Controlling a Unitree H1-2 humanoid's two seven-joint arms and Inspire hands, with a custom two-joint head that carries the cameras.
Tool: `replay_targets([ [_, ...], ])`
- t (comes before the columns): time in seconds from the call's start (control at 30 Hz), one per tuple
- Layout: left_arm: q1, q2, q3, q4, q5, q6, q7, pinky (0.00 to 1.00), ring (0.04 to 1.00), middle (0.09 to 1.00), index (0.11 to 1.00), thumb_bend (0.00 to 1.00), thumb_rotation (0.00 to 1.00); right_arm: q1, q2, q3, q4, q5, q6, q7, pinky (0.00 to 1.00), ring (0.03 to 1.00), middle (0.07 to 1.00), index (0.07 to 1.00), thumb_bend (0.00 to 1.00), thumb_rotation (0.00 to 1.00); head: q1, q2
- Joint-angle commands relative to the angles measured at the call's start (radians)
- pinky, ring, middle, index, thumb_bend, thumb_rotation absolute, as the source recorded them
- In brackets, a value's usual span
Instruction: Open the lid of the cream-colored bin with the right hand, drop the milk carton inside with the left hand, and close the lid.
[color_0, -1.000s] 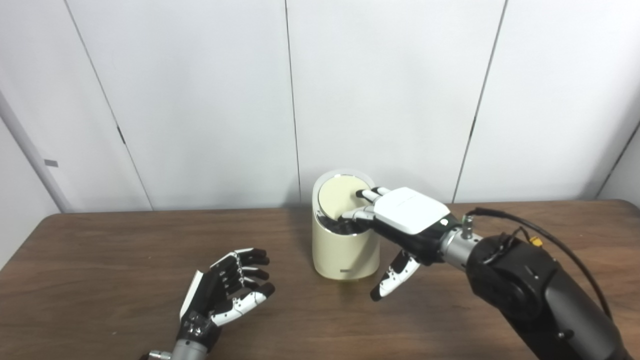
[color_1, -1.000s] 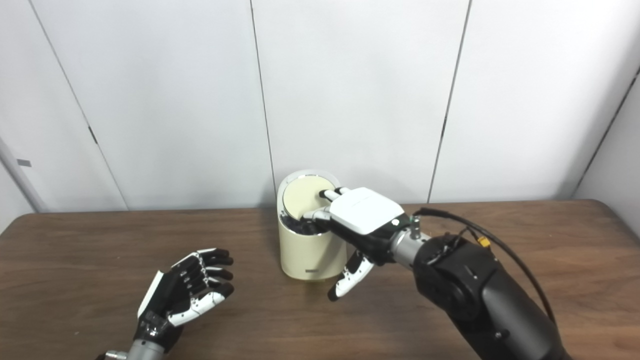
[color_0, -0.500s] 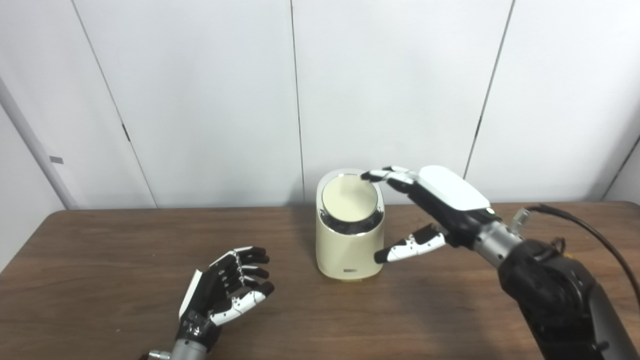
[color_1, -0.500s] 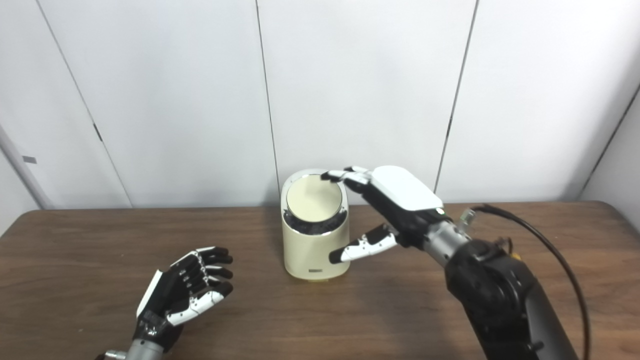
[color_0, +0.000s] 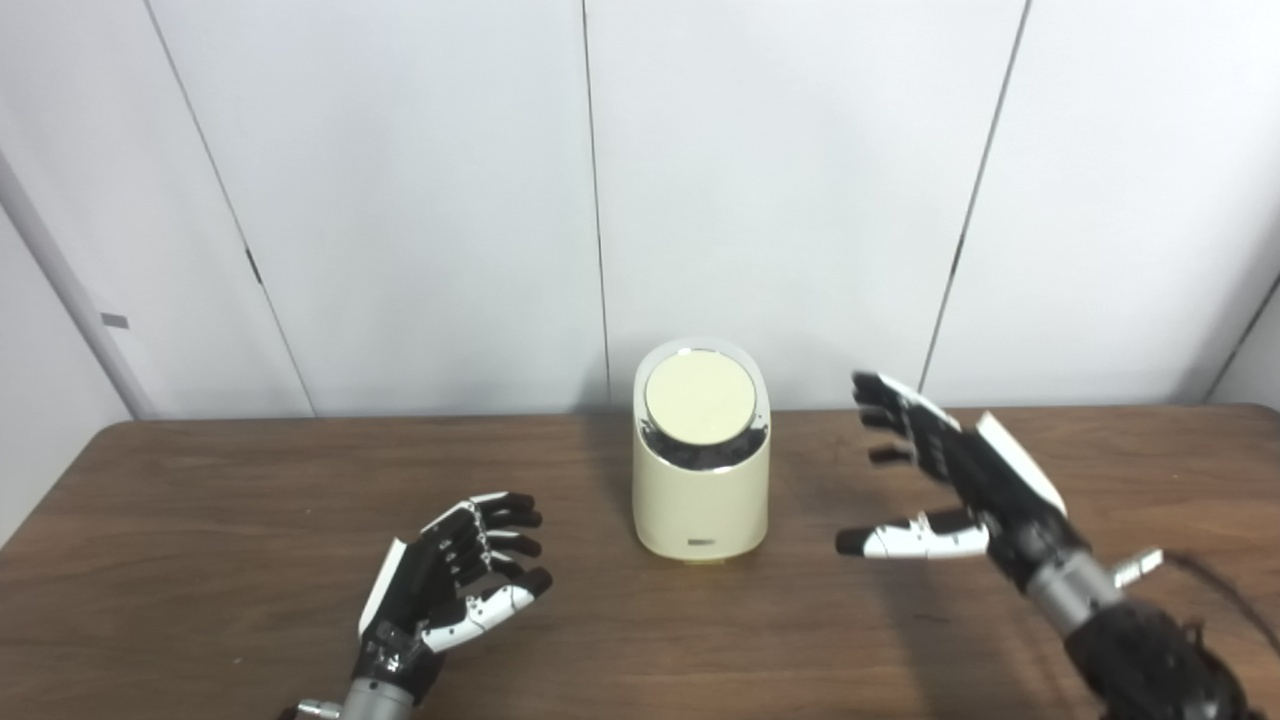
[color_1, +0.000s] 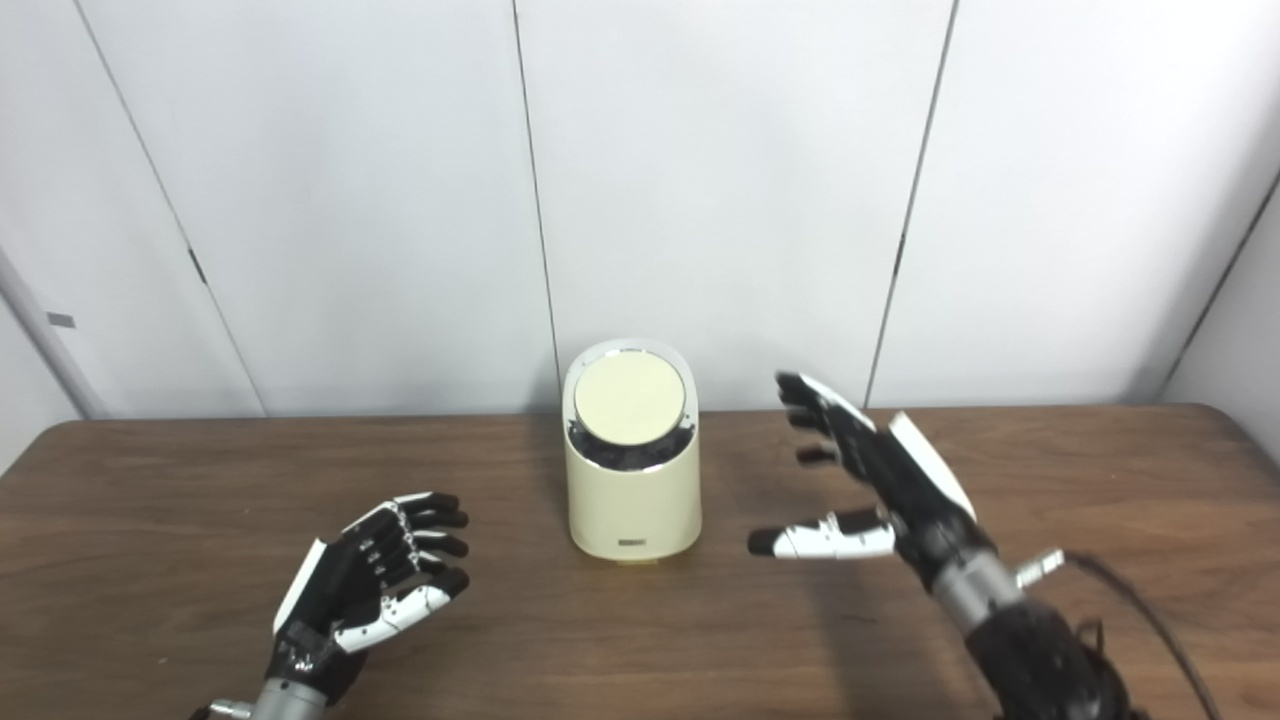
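Right hand (color_0: 950, 480) spread wide, empty, beside bin (color_0: 700, 480).

A dark brown wooden table (color_0: 200, 520) stands against a wall of white panels (color_0: 420, 200) with thin dark seams.

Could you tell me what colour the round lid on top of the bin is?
Pale cream, ringed by a shiny silver rim; the lid shows best in the left eye view.
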Motion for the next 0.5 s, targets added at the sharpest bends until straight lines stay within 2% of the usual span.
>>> replay_targets([
  [0.0,-0.022,0.010,0.004,-0.022,-0.013,-0.032,-0.006,0.48,0.610,0.689,0.715,0.72,0.15,-0.008,-0.004,-0.011,0.011,0.041,-0.098,-0.046,0.78,0.893,0.903,0.915,0.75,0.19,-0.001,0.001],
  [0.1,-0.021,0.011,0.007,-0.020,-0.025,-0.037,-0.011,0.48,0.609,0.687,0.713,0.73,0.16,0.020,-0.005,-0.003,0.062,0.043,-0.180,-0.084,0.80,0.888,0.903,0.923,0.76,0.25,-0.007,-0.003],
  [0.23,-0.020,0.016,0.010,-0.018,-0.057,-0.039,-0.031,0.48,0.618,0.699,0.722,0.72,0.14,0.050,0.002,0.009,0.102,0.059,-0.250,-0.113,0.77,0.862,0.901,0.923,0.75,0.25,-0.018,-0.001],
  [0.33,-0.018,0.028,0.005,-0.017,-0.067,-0.043,-0.054,0.52,0.647,0.729,0.753,0.72,0.05,0.068,0.010,0.020,0.115,0.062,-0.266,-0.132,0.77,0.864,0.900,0.921,0.76,0.26,-0.025,0.000],
  [0.47,-0.015,0.039,0.004,-0.013,-0.068,-0.048,-0.074,0.56,0.678,0.749,0.779,0.75,0.06,0.085,0.022,0.035,0.112,0.059,-0.272,-0.152,0.77,0.876,0.915,0.926,0.75,0.23,-0.032,-0.002],
])
